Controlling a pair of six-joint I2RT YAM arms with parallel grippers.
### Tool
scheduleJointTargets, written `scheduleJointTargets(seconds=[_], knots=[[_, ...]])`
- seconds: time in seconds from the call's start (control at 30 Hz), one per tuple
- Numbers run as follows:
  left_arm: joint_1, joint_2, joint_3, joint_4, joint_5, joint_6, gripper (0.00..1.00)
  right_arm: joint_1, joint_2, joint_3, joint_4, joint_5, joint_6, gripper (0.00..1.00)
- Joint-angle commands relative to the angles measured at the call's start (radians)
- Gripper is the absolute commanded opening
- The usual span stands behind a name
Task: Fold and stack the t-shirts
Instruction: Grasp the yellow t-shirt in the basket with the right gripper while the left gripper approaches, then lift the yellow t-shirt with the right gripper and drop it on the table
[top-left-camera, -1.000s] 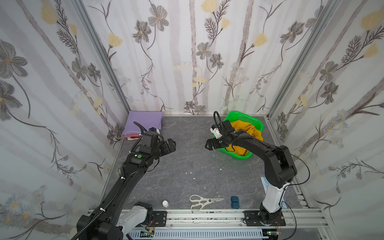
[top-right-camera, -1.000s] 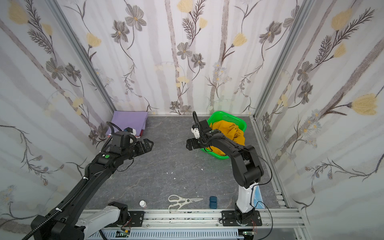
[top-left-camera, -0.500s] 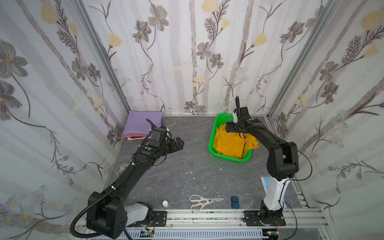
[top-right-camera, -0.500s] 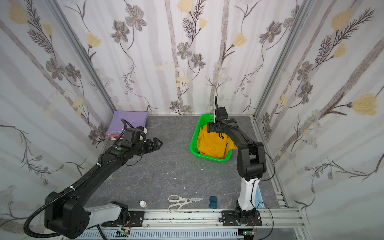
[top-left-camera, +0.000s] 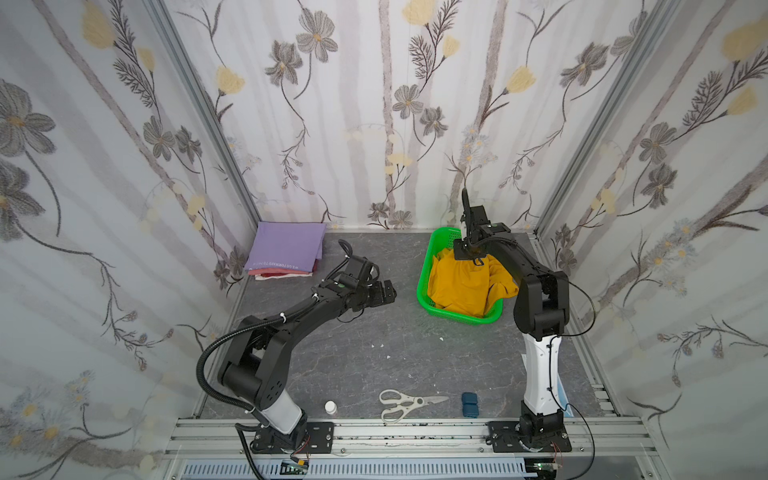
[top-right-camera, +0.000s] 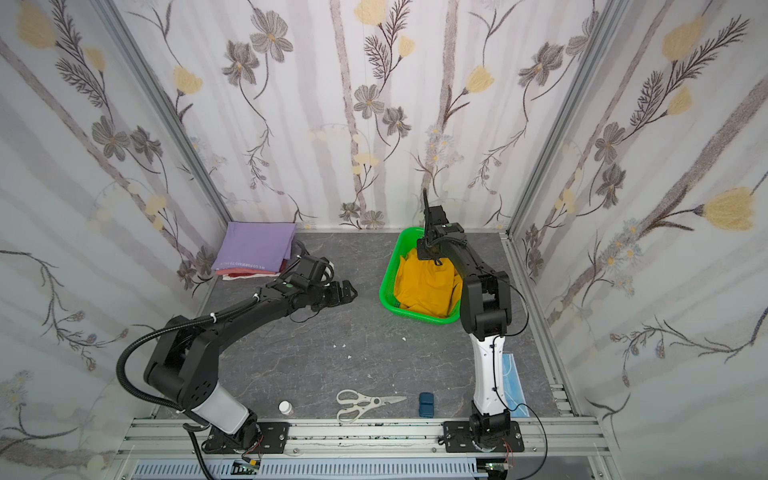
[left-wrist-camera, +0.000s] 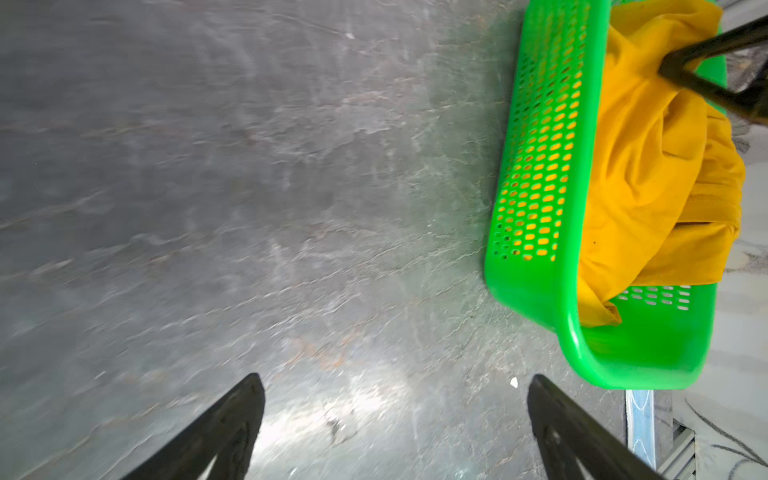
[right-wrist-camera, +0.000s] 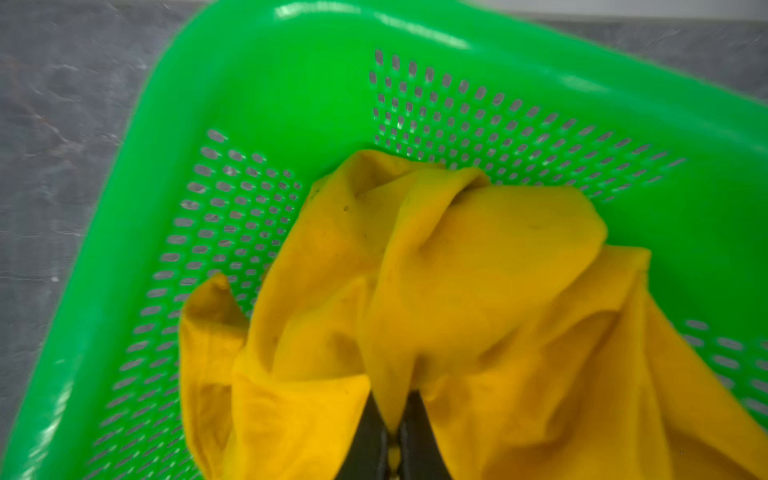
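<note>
A mustard-yellow t-shirt (top-left-camera: 461, 286) (top-right-camera: 424, 286) lies crumpled in the green mesh basket (top-left-camera: 422, 286) at the back right. My right gripper (top-left-camera: 471, 259) (right-wrist-camera: 394, 419) reaches down into the basket's far end and is shut on a fold of this shirt (right-wrist-camera: 478, 270). At the back left corner sits a folded stack of t-shirts, a lavender one (top-left-camera: 286, 247) (top-right-camera: 255, 245) on top with red and white edges (top-left-camera: 274, 272) beneath. My left gripper (top-left-camera: 384, 293) (left-wrist-camera: 395, 380) hovers open over bare table, left of the basket (left-wrist-camera: 540, 166), holding nothing.
Scissors (top-left-camera: 405, 404), a small white bottle (top-left-camera: 330, 407) and a small blue object (top-left-camera: 469, 405) lie along the front edge. A light-blue face mask (top-right-camera: 513, 382) lies behind the right arm's base. Papered walls close in the grey table (top-left-camera: 353, 353) on three sides.
My right gripper swung from the basket's left side to over its far end and closed on the yellow shirt. My left gripper moved right toward the table's middle, staying open.
</note>
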Motion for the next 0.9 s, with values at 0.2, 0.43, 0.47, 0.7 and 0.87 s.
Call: scheduleJointTargets(seconds=[0.2, 0.43, 0.47, 0.7, 0.87], knots=[[-0.106, 0.27, 0.313, 0.101, 0.114, -0.01, 1.0, 0.001, -0.511, -0.032, -0.056, 0.078, -0.043, 0.0], [-0.105, 0.464, 0.571, 0.067, 0.126, 0.003, 1.0, 0.0, -0.869, -0.062, -0.043, 0.345, -0.05, 0.0], [-0.109, 0.494, 0.606, 0.067, 0.134, 0.004, 1.0, -0.002, -0.895, -0.05, -0.047, 0.36, -0.055, 0.0], [-0.188, 0.744, 0.955, 0.046, 0.211, -0.057, 1.0, -0.003, -0.988, 0.118, -0.082, 0.377, -0.059, 0.0], [-0.261, 0.945, 1.347, -0.022, 0.199, -0.133, 1.0, -0.003, -0.955, 0.233, -0.061, 0.22, -0.075, 0.0]])
